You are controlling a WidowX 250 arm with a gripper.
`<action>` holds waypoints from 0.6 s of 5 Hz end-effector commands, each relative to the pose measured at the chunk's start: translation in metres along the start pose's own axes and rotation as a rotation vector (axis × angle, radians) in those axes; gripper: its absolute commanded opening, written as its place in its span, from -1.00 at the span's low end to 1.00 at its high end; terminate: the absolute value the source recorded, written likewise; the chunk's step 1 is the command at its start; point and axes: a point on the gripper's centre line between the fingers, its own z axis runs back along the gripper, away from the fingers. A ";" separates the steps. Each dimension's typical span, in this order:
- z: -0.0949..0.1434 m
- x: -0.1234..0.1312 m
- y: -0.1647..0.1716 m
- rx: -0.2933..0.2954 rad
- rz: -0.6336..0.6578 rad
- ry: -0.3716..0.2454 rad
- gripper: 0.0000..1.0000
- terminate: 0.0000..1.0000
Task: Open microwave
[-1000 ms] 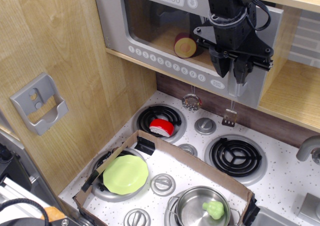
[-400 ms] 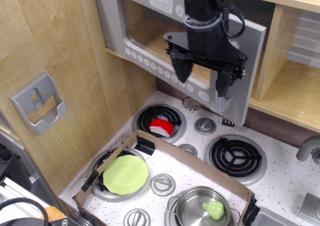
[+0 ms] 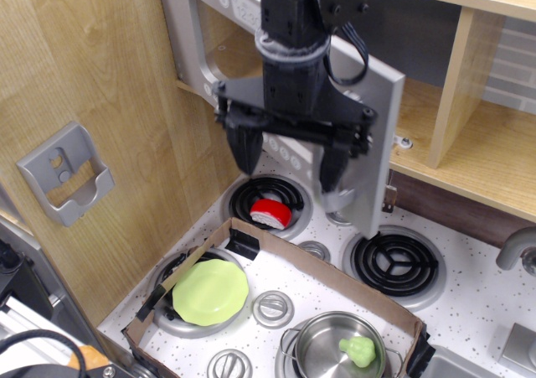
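Observation:
The microwave's silver-grey door (image 3: pixel 378 101) stands swung out from the wooden body, hinged at the left, its free edge pointing toward me. My black gripper (image 3: pixel 287 162) hangs in front of the door, fingers spread wide. The right finger (image 3: pixel 329 167) sits by the grey loop handle (image 3: pixel 342 200) at the door's lower free edge; the left finger (image 3: pixel 248 153) is over the button row. The arm hides most of the window, the clock and the inside. The gripper is open and clamps nothing.
Below is a toy stovetop with coil burners (image 3: pixel 394 261). A red-and-white piece (image 3: pixel 270 214) lies on the back left burner. A cardboard box (image 3: pixel 331 271) holds a green plate (image 3: pixel 210 292) and a steel pot (image 3: pixel 335 349). A grey wall bracket (image 3: pixel 63 173) is on the left panel.
The door has swung from nearly shut to well open. My gripper moved left and toward me with it, staying at the handle end.

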 end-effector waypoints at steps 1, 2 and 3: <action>0.028 -0.058 -0.069 -0.069 0.088 -0.008 1.00 -1.00; 0.032 -0.052 -0.102 -0.104 -0.048 -0.051 1.00 -1.00; 0.032 -0.025 -0.115 -0.151 -0.156 -0.107 1.00 -1.00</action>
